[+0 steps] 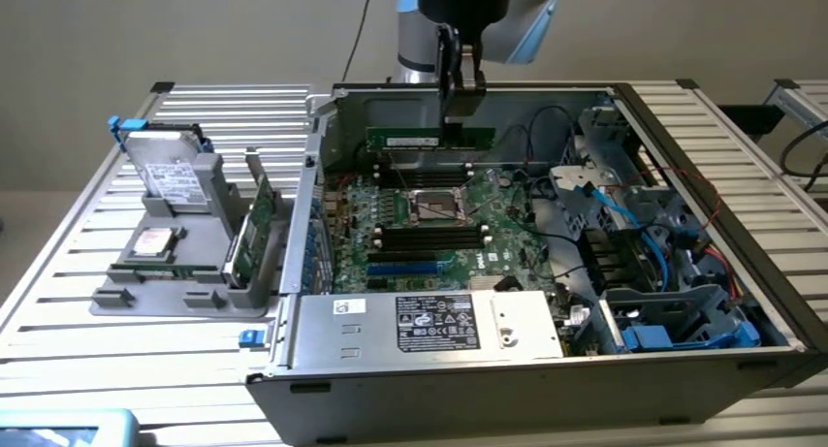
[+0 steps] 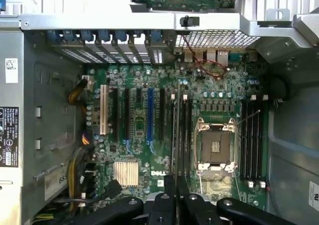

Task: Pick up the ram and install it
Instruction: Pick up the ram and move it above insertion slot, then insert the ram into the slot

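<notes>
Above the open computer case (image 1: pixel 544 389), the gripper (image 1: pixel 462 117) hangs straight down, closed on the ram (image 1: pixel 407 138). It pinches the stick near the end toward the exterior view's right. The ram is held level, long edge down, over the far part of the motherboard (image 1: pixel 511 209), close to the case's back wall and beyond the CPU socket (image 1: pixel 437 207). It sits just over the black memory slots on that far side; whether it touches them I cannot tell. More slots (image 1: pixel 428 239) lie on the near side of the socket.

From the wrist view, the dark fingers (image 2: pixel 164 207) stand close together over the board, and the slots beside the socket run parallel to them.

A power supply (image 1: pixel 349 335) with a black label fills the case's near corner. Cables and blue drive brackets crowd the exterior view's right side.

Outside the case, on the exterior view's left, a gray holder (image 1: pixel 155 292) rests on the slatted tabletop (image 1: pixel 130 369). It carries one silver hard drive (image 1: pixel 171 175) and a green expansion card (image 1: pixel 263 219) standing on edge.
</notes>
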Controlling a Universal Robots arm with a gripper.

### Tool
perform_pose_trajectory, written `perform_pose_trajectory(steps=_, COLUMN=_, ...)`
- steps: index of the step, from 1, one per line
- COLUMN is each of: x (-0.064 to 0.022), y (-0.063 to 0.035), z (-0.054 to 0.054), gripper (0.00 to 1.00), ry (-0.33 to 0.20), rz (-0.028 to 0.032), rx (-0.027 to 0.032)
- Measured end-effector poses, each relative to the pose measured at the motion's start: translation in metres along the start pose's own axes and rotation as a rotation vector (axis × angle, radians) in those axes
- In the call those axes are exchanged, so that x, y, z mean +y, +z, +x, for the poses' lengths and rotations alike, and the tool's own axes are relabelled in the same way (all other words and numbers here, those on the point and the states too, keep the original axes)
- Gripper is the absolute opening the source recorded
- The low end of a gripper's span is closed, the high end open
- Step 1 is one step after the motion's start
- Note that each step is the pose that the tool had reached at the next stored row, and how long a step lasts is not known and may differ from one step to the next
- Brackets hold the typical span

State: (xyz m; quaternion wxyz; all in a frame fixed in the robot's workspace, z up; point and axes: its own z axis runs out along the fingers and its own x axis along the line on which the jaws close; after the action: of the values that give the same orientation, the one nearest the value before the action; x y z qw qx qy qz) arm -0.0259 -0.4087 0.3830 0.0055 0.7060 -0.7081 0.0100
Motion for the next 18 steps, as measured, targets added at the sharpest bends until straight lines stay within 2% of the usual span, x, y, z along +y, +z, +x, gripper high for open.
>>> perform_pose_trajectory(steps=3, x=-0.0014, y=0.001, z=-0.008, gripper=0.13, ry=0.0, rz=0.0001, rx=-0.0002)
perform_pose_trajectory(steps=10, x=-0.0015, y=0.0016, z=-0.008, gripper=0.13, ry=0.0, rz=0.0001, rx=-0.0003)
perform_pose_trajectory(steps=16, x=-0.0014, y=0.0119, z=-0.011, gripper=0.13, ry=0.0, rz=0.0, rx=0.0)
perform_pose_trajectory(steps=18, x=-0.0016, y=0.0143, z=-0.016, gripper=0.13, ry=0.0, rz=0.0, rx=0.0037)
